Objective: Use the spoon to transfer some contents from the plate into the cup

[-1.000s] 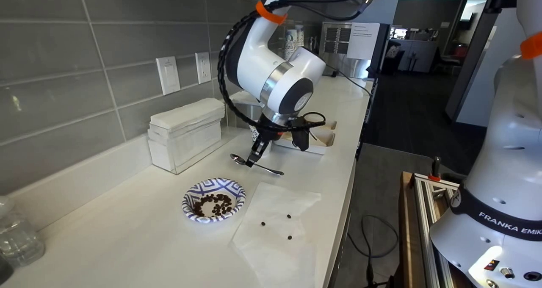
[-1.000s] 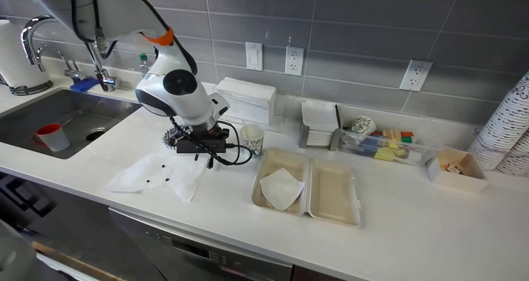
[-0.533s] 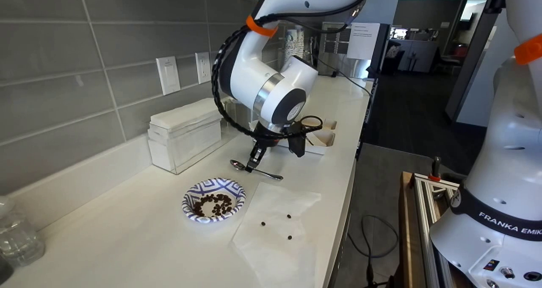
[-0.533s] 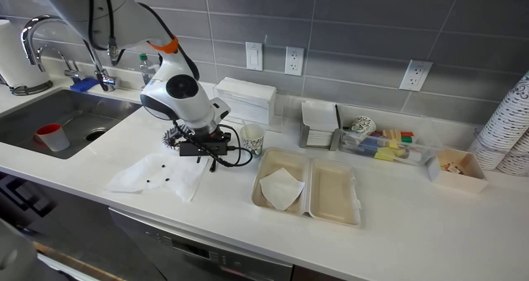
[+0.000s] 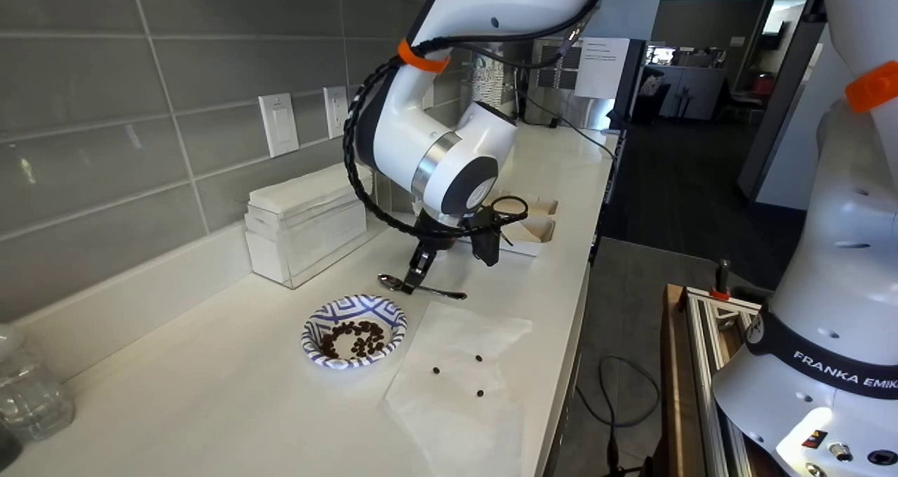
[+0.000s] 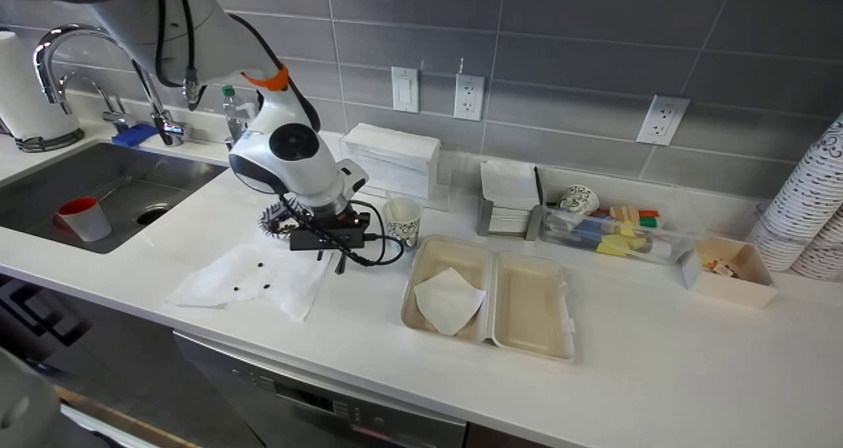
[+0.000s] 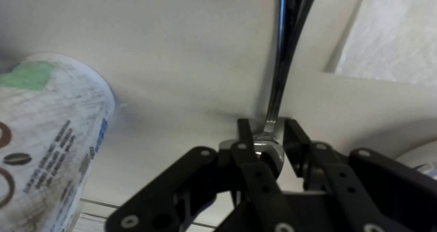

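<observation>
Slim shiny metal spoon (image 7: 282, 71) on the white counter (image 5: 231, 407), my black gripper (image 7: 267, 128) sitting loose around its neck

Looks light, stiff and probably slippery, so I'd pinch the thin handle clear of the scoop end. Only the wrist view lets me see the gap each side of the neck. The small blue-rimmed white plate (image 5: 362, 308) shows whole in an exterior view, nearer and left of the spoon; the white printed paper cup (image 6: 405, 223) shows right of me in an exterior view.

Cameras are looking down around the plate (image 5: 344, 312).
An exterior view is facing past it along the table (image 5: 210, 393); an exterior view, farther off, the wall (image 6: 579, 53) behind. Both exterior views are sharing it; the wrist view is peering close beside it.
</observation>
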Controlling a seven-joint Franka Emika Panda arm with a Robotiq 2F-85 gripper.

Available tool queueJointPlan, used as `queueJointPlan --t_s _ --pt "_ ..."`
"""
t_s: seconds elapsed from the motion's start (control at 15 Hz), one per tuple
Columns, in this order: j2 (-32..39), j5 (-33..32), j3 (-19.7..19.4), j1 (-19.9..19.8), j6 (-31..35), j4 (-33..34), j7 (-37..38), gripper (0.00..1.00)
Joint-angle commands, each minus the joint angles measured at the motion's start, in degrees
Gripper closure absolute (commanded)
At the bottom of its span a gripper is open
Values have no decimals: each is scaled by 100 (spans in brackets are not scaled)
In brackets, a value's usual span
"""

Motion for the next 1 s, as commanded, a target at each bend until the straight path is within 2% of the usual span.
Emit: queueJointPlan --t_s 0.0,0.07,0.13,0.27,0.4,0.47,0.67,0.8,0.87,0.93 --pt "44 112 -60 66 199 81 -148 41" --pt "-14 80 -64 63 264 30 -121 34" --pt "-110 -27 -53 50 353 -106 -51 34" --pt "-306 -228 -3 15 558 -409 56 20" --pt "-659 -538 120 -99 611 -997 161 5" --pt "-797 -688 165 -153 529 -1294 204 1" --pt "-1181 -1161 88 -156 311 -2096 463 0" --pt "-1303 -1422 -78 -91 378 -2389 722 0" --pt "-1400 -1503 -158 -87 311 -2500 827 0" --pt "-1042 -1177 -28 -90 538 -2107 525 0"
